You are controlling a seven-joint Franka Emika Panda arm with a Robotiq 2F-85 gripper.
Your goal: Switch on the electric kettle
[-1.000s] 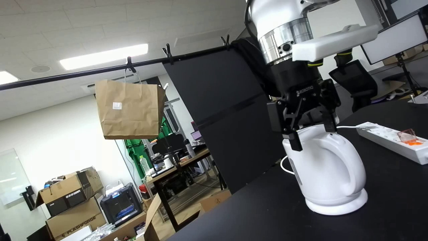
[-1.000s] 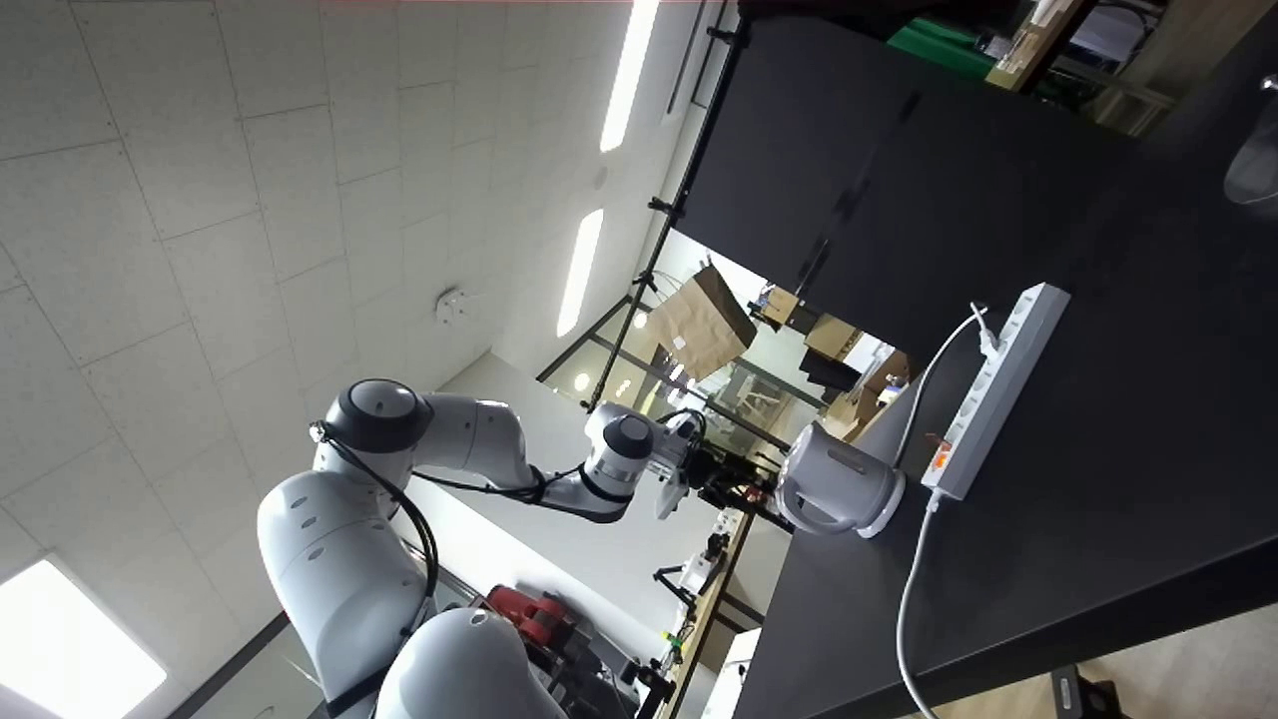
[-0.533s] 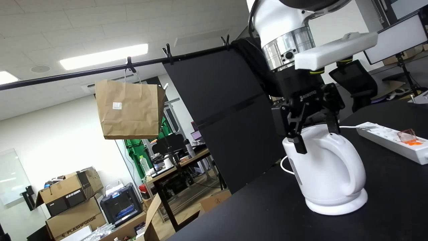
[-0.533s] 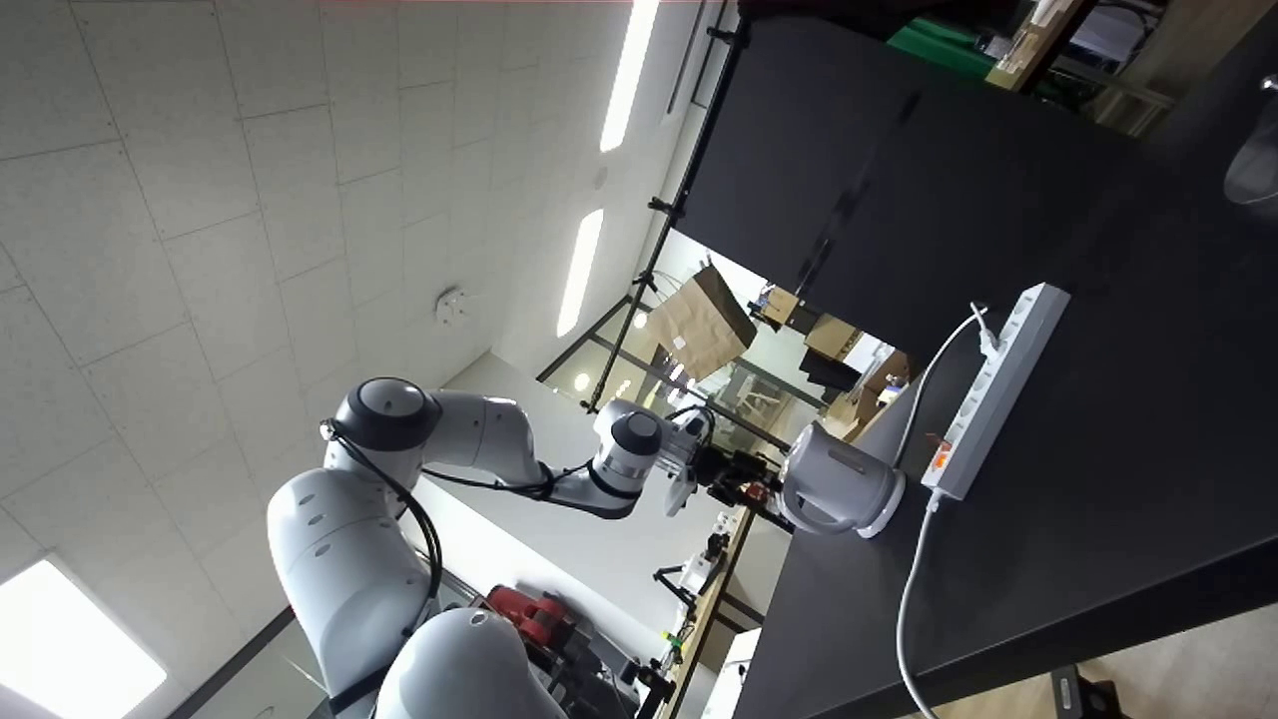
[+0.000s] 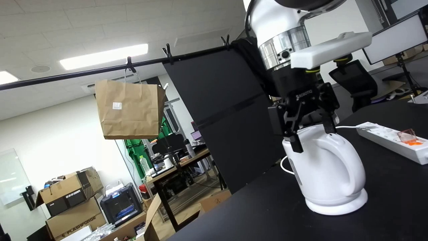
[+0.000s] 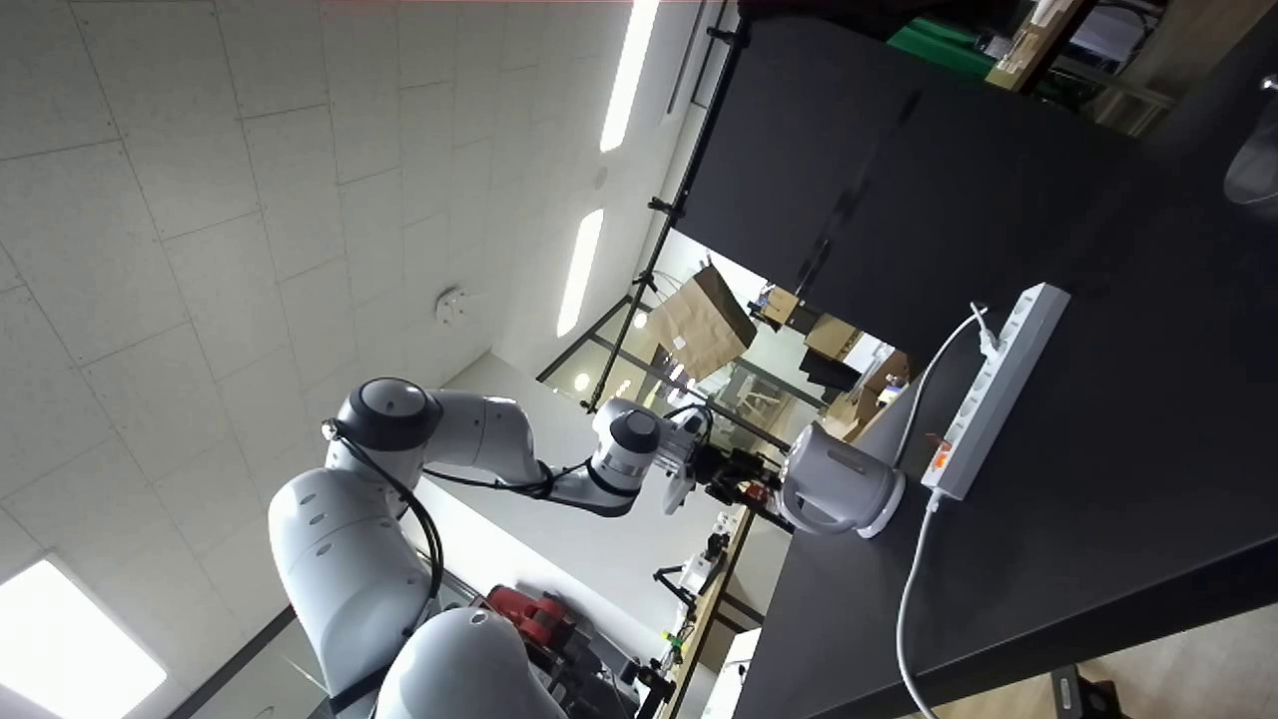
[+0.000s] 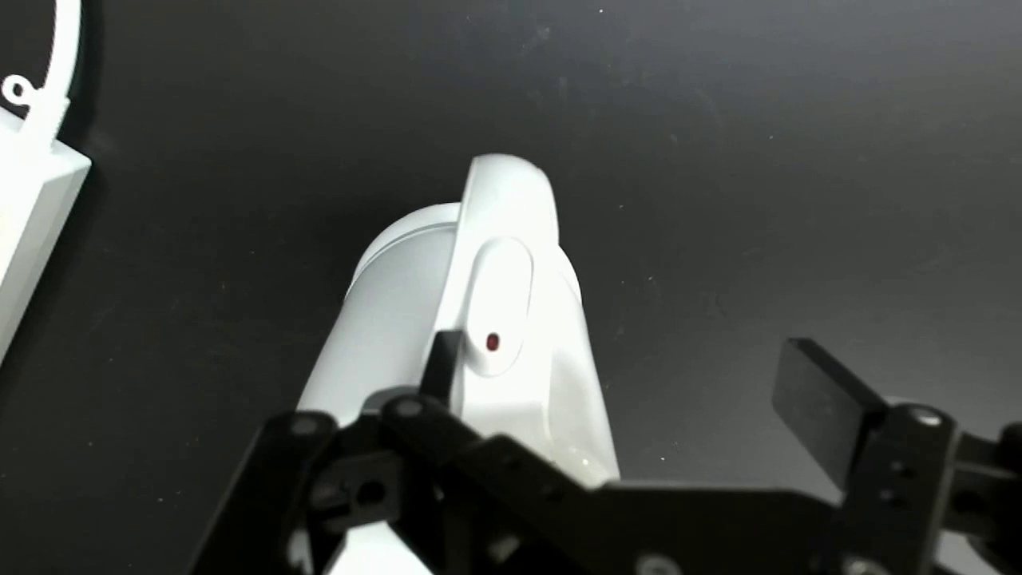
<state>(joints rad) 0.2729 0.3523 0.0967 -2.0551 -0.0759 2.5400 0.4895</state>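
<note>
The gripper [image 5: 313,134] is spread wide: its fingers [image 7: 822,407] are set well apart, and nothing is held between them. It is pointed at the top of the electric kettle [image 5: 319,179]; whether the kettle is touched cannot be told. In the wrist view, the finger toward nine o'clock is seen against the kettle, just beside an oval piece [image 7: 501,279] on the handle [image 7: 515,184], marked with a red dot [image 7: 493,342] near its six o'clock end. The finger toward three o'clock is seen against the dark table [image 7: 718,200].

The kettle is stood upright on its round white base [image 5: 337,207], its handle turned toward three o'clock in an exterior view. In both exterior views a white power strip [image 5: 388,142] is laid at two o'clock from the kettle, apart from it. In an exterior view a white cord [image 6: 917,399] is plugged into the strip and led toward the kettle's base, and an orange switch [image 6: 941,459] is set near the strip's seven o'clock end. Well apart, a brown paper bag [image 5: 128,110] is hung at the kettle's ten o'clock.
</note>
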